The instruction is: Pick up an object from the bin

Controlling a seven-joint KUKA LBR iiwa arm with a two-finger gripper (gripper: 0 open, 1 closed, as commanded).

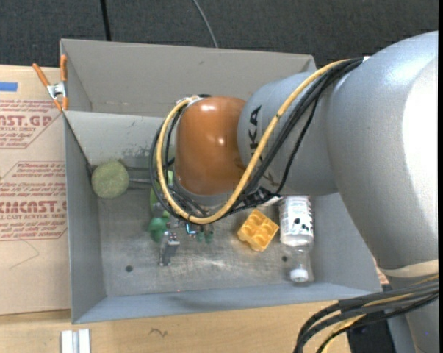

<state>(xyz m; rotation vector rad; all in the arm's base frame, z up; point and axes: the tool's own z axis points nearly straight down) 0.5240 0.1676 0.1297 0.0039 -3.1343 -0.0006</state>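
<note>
Low over the floor of the grey metal bin [80,219], left of centre: two-finger gripper [167,245], tucked beneath the rounded orange wrist cover [206,145] and its looped cables (wide or narrow, cannot tell). Right against it, toward the view's left, a small bright-green piece [158,226] of unclear kind; held or merely touching, cannot tell. Further right, near but apart, a yellow ridged plastic block [256,231]. Just beside that, a clear plastic bottle with white label and white cap [297,230], lying down, cap toward the near wall. Well apart on the left, close to the wall, an olive-green fuzzy ball [109,180].
</note>
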